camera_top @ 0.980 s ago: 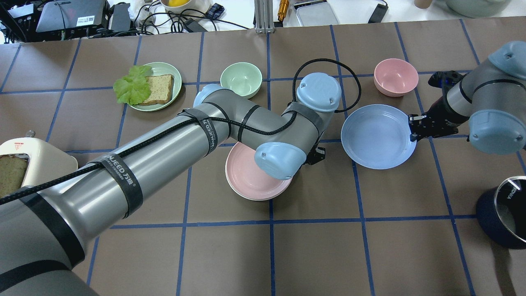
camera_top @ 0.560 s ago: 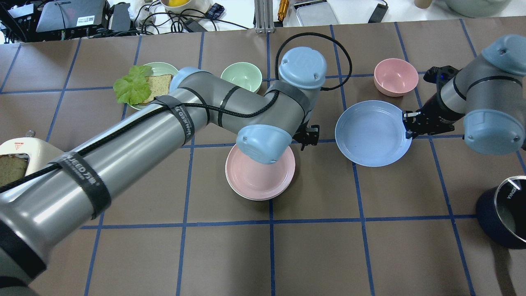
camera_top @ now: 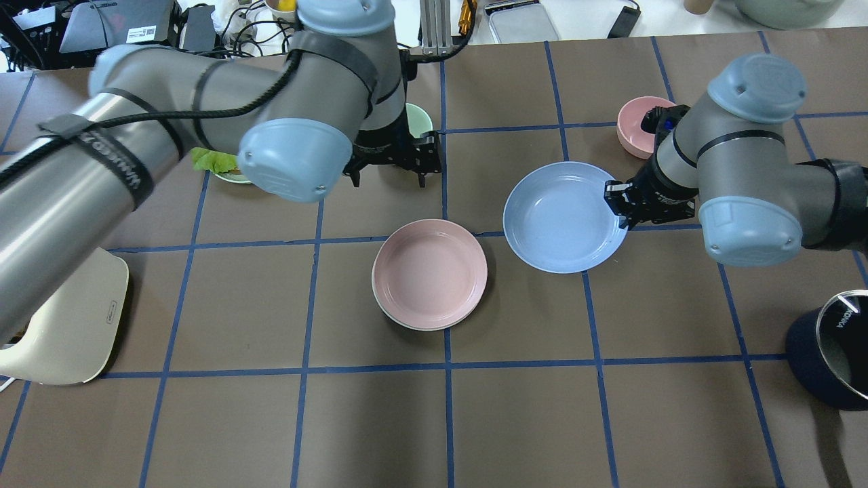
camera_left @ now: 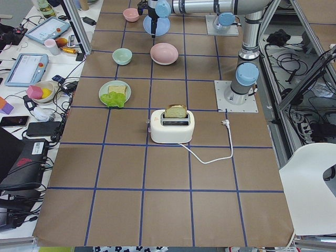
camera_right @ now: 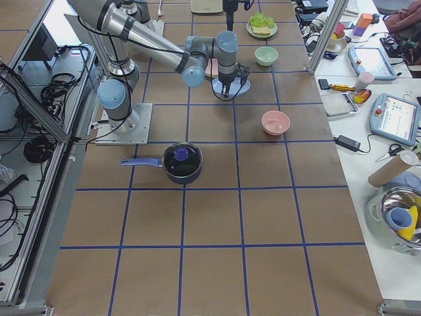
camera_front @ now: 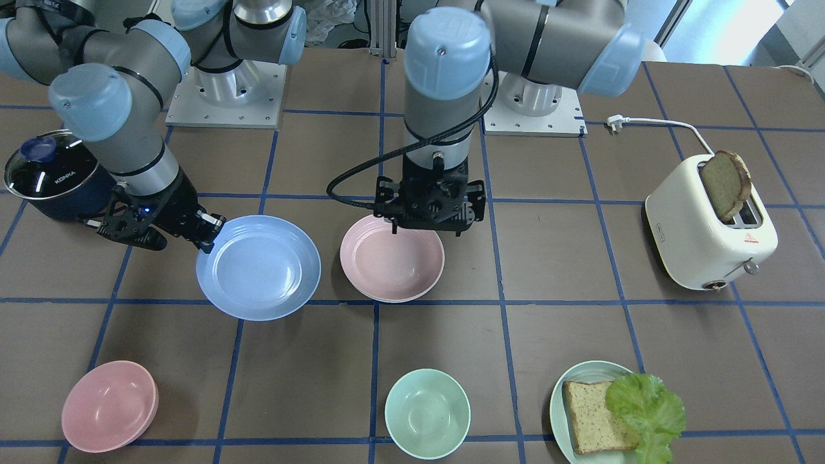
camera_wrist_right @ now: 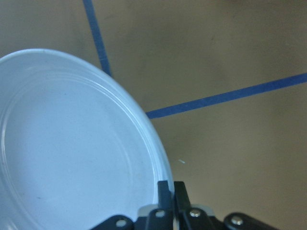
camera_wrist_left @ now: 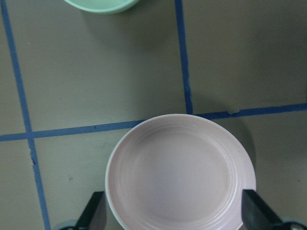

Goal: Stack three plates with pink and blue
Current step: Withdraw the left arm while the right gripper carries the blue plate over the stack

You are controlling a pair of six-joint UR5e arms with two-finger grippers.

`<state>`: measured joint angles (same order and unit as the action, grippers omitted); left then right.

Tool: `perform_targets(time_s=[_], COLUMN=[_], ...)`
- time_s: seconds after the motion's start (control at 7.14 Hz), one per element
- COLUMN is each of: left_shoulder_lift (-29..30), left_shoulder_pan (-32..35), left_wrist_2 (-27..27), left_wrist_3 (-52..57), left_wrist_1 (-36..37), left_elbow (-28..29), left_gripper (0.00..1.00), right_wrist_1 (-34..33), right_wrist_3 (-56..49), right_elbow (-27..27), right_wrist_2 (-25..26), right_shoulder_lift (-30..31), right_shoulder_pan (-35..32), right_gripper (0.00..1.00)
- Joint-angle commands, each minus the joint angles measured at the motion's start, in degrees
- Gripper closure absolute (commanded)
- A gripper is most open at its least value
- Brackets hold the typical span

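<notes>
My left end effector [camera_front: 428,219] hangs above the pink plate [camera_front: 392,264], fingers spread wide. My right end effector [camera_top: 618,203], off to that plate's side, is pinched onto the rim of the blue plate [camera_top: 559,217].

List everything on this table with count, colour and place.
pink plate: one, pale pink, mid-table on the cream plate
cream plate: one, cream, under it, only rim sliver showing
blue plate: one, light blue, beside the stack, robot's right
pink bowl: one, pink, far right
mint bowl: one, mint, far centre
green plate: one, pale green, far left, holding bread and lettuce
toaster: one, white, robot's left, slice in slot
pot: one, dark blue, lidded, robot's right
left gripper: one, black, open above pink plate
right gripper: one, black, shut on blue plate's rim
</notes>
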<state>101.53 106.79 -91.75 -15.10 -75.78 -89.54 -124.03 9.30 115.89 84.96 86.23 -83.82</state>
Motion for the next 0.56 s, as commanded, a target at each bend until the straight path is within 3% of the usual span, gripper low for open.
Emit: perform_targets(time_s=[0.0, 0.42], left_shoulder_lift=[-8.8, -12.9], left_shoulder_pan=[-5.1, -8.9], left_wrist_2=[0.5, 0.6], left_wrist_3=[7.1, 9.1], left_wrist_1=[-9.5, -9.5], left_elbow=[-0.2, -2.3], left_gripper=[0.00, 0.00], right_wrist_1=[0.1, -0.9], right_wrist_3=[8.9, 21.0], right_elbow=[0.0, 0.6], right_wrist_2=[-0.4, -0.5], right_shoulder_lift=[1.8, 1.4], right_shoulder_pan=[-6.7, -17.0], right_gripper=[1.00, 1.00])
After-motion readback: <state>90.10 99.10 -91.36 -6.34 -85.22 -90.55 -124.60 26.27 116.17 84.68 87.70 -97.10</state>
